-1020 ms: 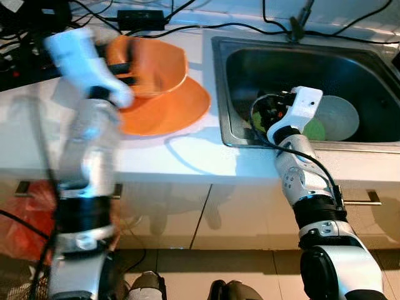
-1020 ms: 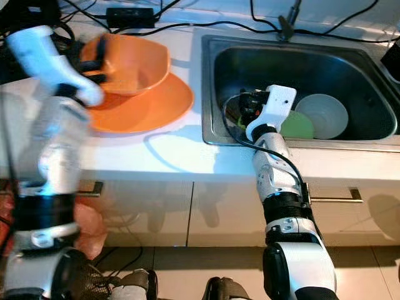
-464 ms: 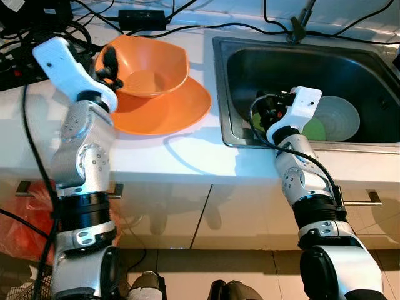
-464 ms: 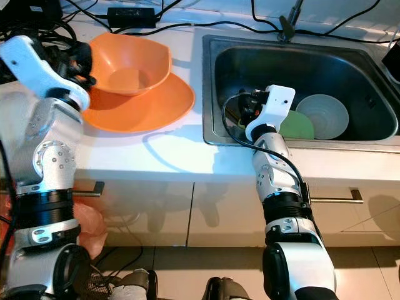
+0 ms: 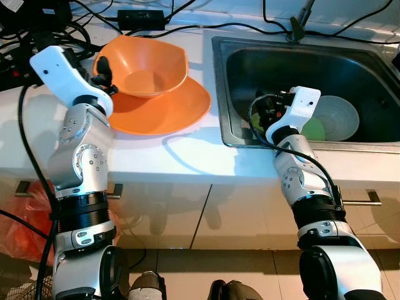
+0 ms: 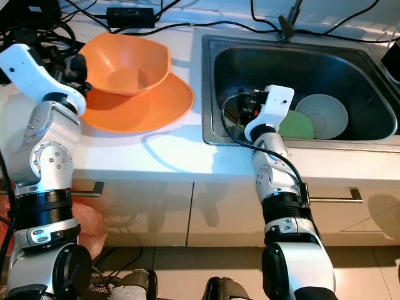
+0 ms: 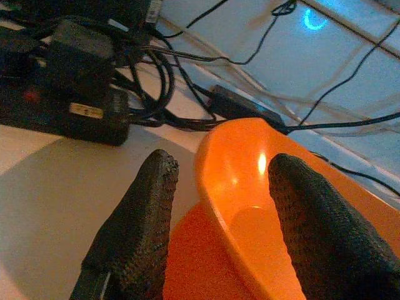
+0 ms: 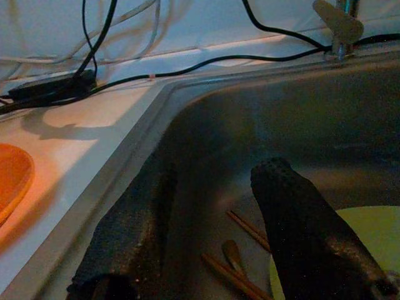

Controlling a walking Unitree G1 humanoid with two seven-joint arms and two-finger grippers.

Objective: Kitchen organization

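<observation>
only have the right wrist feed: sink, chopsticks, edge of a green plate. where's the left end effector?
Observer: Left end effector is open, straddling the rim of the orange bowl, one finger inside and one outside.
Operator: bowl sitting on the counter?
Observer: No, it sits on an orange plate, which lies on the white counter left of the sink.
Operator: anything in the sink past my green plate?
Observer: A pale grey bowl lies right beside the green plate, on the side away from your arm.
</observation>
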